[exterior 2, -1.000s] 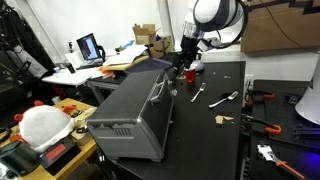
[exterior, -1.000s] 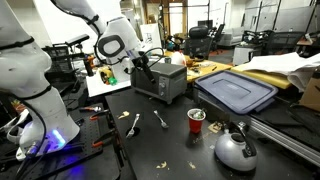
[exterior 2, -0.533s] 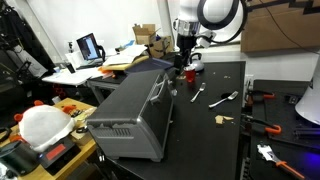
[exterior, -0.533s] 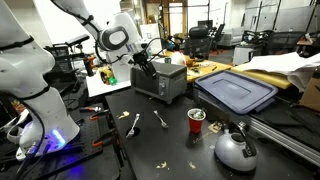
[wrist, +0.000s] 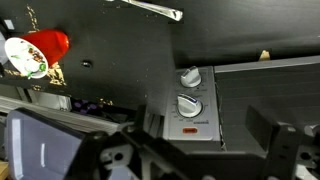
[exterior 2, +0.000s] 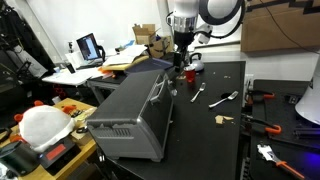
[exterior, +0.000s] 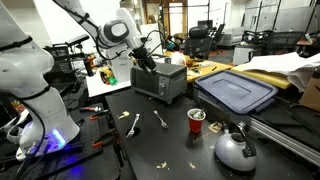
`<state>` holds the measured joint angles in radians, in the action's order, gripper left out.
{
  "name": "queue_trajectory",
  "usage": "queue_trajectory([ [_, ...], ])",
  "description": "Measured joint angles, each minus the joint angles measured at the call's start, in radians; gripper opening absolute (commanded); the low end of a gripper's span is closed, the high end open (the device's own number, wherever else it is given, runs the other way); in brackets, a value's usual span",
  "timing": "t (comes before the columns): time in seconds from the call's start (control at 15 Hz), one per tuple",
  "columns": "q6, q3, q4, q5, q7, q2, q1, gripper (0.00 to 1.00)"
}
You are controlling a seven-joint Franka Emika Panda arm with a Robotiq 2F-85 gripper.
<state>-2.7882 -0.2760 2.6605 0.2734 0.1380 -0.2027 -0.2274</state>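
My gripper [exterior: 148, 60] hangs open and empty just above the end of a silver toaster oven [exterior: 163, 80]. It shows in both exterior views [exterior 2: 181, 52]. In the wrist view the gripper [wrist: 190, 150] frames the oven's control panel [wrist: 192, 108], which has two white knobs and a red light. The dark fingers [wrist: 264, 126] stand wide apart on either side of the panel and touch nothing. In an exterior view the oven [exterior 2: 135, 110] lies in the foreground, with the gripper over its far end.
A red cup [exterior: 196, 120] stands on the black table near a silver kettle [exterior: 235, 148], and it also shows in the wrist view [wrist: 38, 52]. A spoon [exterior: 134, 123] and a fork [exterior: 160, 119] lie in front of the oven. A blue-grey bin lid [exterior: 237, 90] lies beyond.
The arm has swung a little, carrying the open gripper slightly up and further over the oven's end. Nothing on the table has moved.
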Motion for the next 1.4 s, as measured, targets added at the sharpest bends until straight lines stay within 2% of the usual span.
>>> queue_trajectory([
  [0.33, 0.0, 0.011, 0.0, 0.0, 0.0, 0.001, 0.01, 1.0],
  [0.6, 0.016, 0.066, -0.007, 0.099, 0.01, 0.013, 0.029, 1.0],
  [0.8, 0.054, 0.079, -0.032, 0.165, 0.026, 0.028, 0.036, 1.0],
  [1.4, 0.156, 0.096, -0.14, 0.207, 0.03, 0.147, 0.146, 1.0],
])
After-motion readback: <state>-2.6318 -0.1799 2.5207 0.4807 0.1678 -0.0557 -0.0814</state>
